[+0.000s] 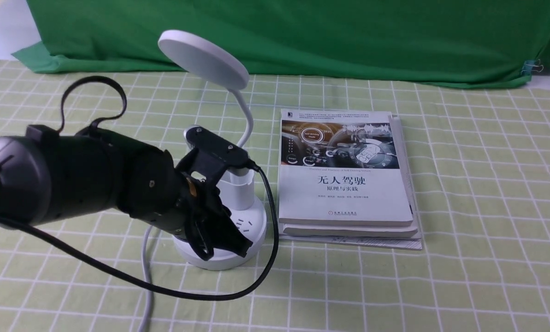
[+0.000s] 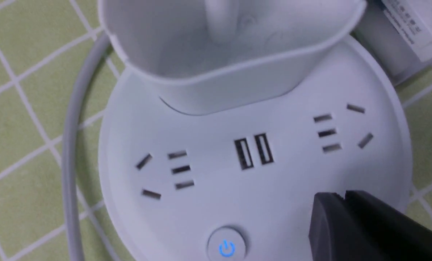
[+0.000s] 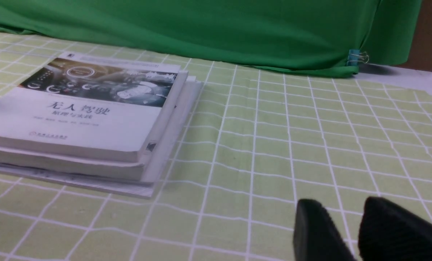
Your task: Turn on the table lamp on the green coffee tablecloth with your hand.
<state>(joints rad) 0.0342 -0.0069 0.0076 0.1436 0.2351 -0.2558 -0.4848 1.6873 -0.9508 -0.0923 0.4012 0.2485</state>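
- I am looking at the table lamp (image 1: 239, 196), which is standing upright on the pale green checked coffee tablecloth (image 1: 482, 221), left of centre in the front view
- Its flat round head (image 1: 203, 60) is tilting on a thin curved neck (image 1: 248, 119), above a white cup holder (image 2: 234, 85) and a round base (image 2: 284, 188) with sockets
- A power button (image 2: 226, 243) on the base is showing a blue symbol
- I am holding my left pincer (image 2: 344, 195) low over the base, its fingertips together; I cannot tell whether they are touching the lamp
- A black cable (image 1: 251, 286) is looping from the left pincer, passing in front of the lamp
- My right pincer (image 3: 340, 204) is showing its fingertips apart, with the checked cloth visible between them
- A stack of books (image 1: 344, 184) is lying just beside the lamp, on its right in the front view
- The lamp's pale cord (image 1: 145, 263) is running along the cloth toward the near edge of the front view
- A plain green backdrop (image 1: 302, 41) is hanging behind everything, with a blue clip (image 1: 528, 67) gripping its lower right part
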